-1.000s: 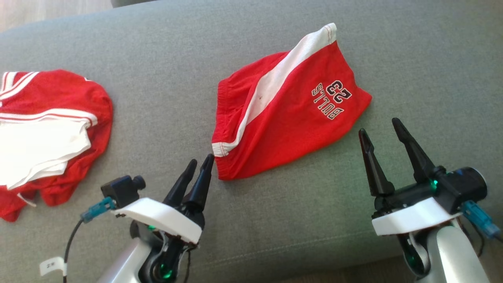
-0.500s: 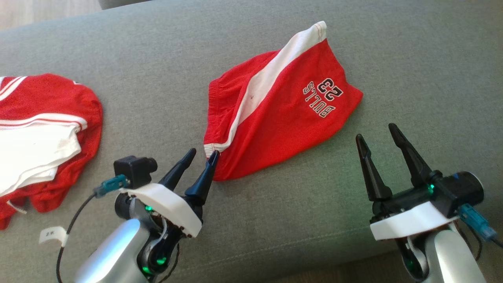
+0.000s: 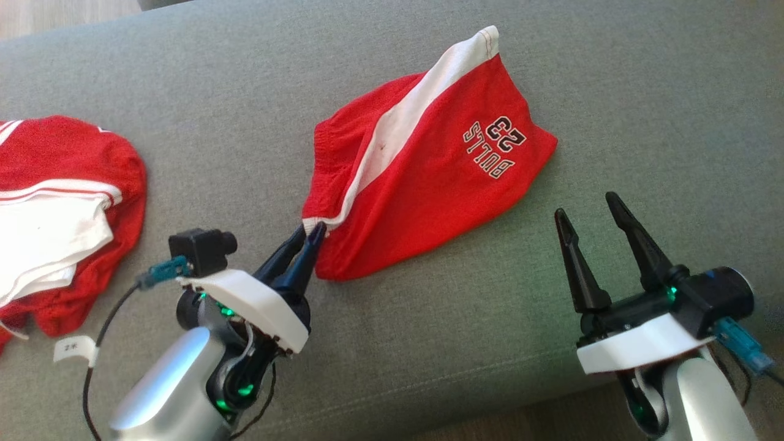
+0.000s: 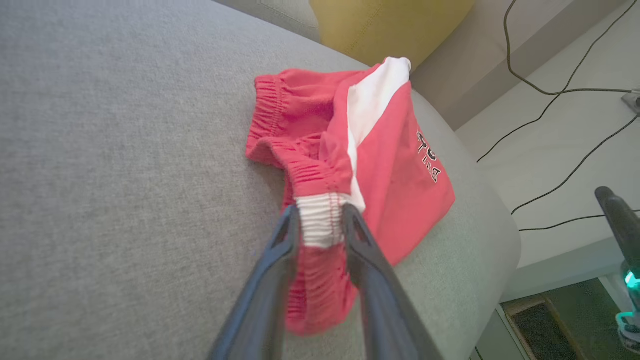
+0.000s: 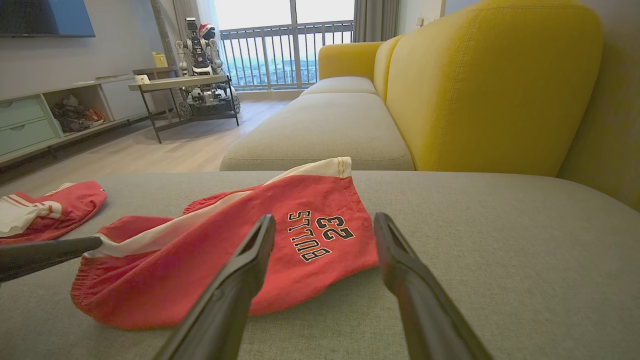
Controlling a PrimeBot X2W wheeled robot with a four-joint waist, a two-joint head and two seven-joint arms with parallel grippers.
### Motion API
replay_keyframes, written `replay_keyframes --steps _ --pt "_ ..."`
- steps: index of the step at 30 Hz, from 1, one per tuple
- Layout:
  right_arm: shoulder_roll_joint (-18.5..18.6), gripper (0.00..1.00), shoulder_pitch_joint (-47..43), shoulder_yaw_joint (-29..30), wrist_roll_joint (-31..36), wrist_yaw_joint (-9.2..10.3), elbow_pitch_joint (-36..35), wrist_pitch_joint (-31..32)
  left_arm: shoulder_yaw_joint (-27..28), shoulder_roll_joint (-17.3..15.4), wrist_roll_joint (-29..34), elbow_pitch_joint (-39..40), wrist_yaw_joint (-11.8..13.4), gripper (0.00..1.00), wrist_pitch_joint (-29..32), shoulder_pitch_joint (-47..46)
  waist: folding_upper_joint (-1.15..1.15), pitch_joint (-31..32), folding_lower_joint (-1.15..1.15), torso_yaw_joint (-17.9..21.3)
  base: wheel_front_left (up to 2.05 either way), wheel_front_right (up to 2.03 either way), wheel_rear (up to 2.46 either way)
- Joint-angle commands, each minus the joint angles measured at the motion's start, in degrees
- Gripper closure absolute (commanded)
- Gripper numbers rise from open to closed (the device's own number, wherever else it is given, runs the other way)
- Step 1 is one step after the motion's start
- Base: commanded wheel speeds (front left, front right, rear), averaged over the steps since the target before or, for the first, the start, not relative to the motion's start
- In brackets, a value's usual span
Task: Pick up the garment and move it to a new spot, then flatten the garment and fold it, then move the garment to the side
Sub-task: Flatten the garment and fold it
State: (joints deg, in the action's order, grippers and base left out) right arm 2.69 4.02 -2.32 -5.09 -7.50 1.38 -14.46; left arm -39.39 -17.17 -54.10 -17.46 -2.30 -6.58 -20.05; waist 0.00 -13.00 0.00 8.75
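The garment is a pair of red shorts with a white side stripe and "BULLS 23" print, lying crumpled on the grey seat cushion. My left gripper is at its near left corner. In the left wrist view its fingers pinch the white waistband section of the garment from both sides. My right gripper stands open a short way off the garment's right edge, touching nothing. From the right wrist, the right gripper points at the printed leg of the garment.
A second red and white garment lies bunched at the cushion's left end. A yellow backrest rises beyond the cushion. Cables trail on the floor past the cushion's edge. Another robot stands by a table across the room.
My left gripper moved forward onto the garment's waistband corner and its fingers closed on it. The head camera shifted a little. The right gripper stayed open and still.
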Motion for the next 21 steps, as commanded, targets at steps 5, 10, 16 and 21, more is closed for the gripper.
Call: replay_keyframes --steps 5,10,16,21 --pt "0.19 0.0 1.48 -1.08 0.33 0.01 -2.22 -0.54 2.57 -1.04 -0.89 1.46 -0.96 1.0 0.29 -2.71 0.0 -0.34 0.0 -0.45 0.0 0.0 0.0" --pt "0.19 0.0 3.41 -2.13 -1.01 0.01 -2.39 -0.54 2.62 -2.16 -0.12 2.61 -0.78 1.0 -0.91 -1.76 0.0 -0.45 0.0 -1.98 0.0 0.0 0.0" --pt "0.19 0.0 11.65 -4.7 -5.27 0.01 9.06 -0.54 3.22 -3.87 0.93 5.22 0.62 1.0 -2.56 0.03 0.0 -0.96 0.0 -4.31 0.0 0.0 0.0" --pt "0.91 0.0 24.52 -5.68 -6.13 0.01 21.71 4.67 3.06 -4.26 1.17 6.31 0.66 1.0 -2.68 0.15 0.0 -2.17 0.0 -6.51 0.0 0.0 0.0"
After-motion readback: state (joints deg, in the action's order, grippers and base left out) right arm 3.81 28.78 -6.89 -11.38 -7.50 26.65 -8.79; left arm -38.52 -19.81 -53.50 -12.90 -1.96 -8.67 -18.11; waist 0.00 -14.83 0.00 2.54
